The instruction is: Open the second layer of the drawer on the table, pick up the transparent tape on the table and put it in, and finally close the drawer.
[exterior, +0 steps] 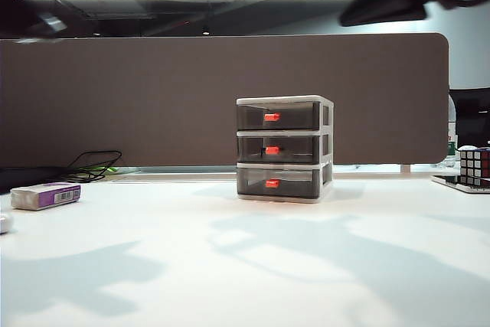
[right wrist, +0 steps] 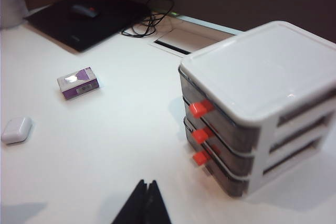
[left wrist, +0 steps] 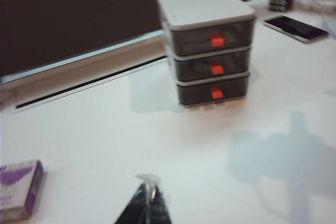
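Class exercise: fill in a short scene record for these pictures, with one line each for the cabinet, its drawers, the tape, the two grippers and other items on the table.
cabinet: drawer upright on the table
drawers: all three shut, including the second layer of the drawer
tape: transparent tape not visible on the tabletop
left gripper: shut, raised above the table
right gripper: shut, raised near the cabinet
other items: purple-and-white box, white earbud case, puzzle cube

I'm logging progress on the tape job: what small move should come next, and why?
Probably just park both arms. All three layers of the drawer look shut, no tape shows on the table, and the left gripper and right gripper hang above the table with jaws shut, short of the drawer.
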`<control>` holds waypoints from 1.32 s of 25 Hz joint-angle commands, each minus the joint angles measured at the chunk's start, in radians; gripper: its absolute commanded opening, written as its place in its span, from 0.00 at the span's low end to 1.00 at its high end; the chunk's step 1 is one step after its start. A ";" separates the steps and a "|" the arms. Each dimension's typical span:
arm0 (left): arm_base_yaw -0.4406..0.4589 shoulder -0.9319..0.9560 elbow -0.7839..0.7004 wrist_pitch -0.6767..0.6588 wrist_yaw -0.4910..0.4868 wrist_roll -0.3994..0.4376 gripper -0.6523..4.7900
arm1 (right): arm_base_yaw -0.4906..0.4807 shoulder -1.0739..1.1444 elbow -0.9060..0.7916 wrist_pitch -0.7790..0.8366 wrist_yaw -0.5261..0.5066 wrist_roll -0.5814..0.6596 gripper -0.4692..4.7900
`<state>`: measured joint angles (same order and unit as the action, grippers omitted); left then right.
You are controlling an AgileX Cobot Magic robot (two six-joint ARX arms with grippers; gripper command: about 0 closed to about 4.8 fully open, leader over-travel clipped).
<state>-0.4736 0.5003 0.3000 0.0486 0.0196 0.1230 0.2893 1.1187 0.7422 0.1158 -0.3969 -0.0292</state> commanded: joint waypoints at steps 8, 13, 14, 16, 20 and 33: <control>0.001 -0.449 -0.270 0.013 -0.035 -0.185 0.11 | 0.007 -0.307 -0.523 0.230 0.169 0.107 0.08; 0.001 -0.498 -0.291 -0.019 -0.034 -0.190 0.11 | 0.007 -0.364 -0.613 0.240 0.250 0.108 0.08; 0.002 -0.498 -0.291 -0.022 -0.034 -0.191 0.11 | 0.007 -0.370 -0.623 0.245 0.266 0.108 0.08; 0.002 -0.498 -0.291 -0.030 -0.034 -0.191 0.11 | 0.006 -0.375 -0.639 0.252 0.302 0.108 0.08; 0.002 -0.498 -0.291 -0.033 -0.035 -0.179 0.11 | 0.006 -0.392 -0.683 0.284 0.331 0.109 0.08; 0.003 -0.498 -0.291 -0.020 0.045 -0.129 0.11 | 0.004 -0.739 -0.742 0.067 0.329 0.132 0.08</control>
<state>-0.4732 0.0021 0.0071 0.0071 0.0669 -0.0338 0.2943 0.4110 0.0067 0.2512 -0.0708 0.1165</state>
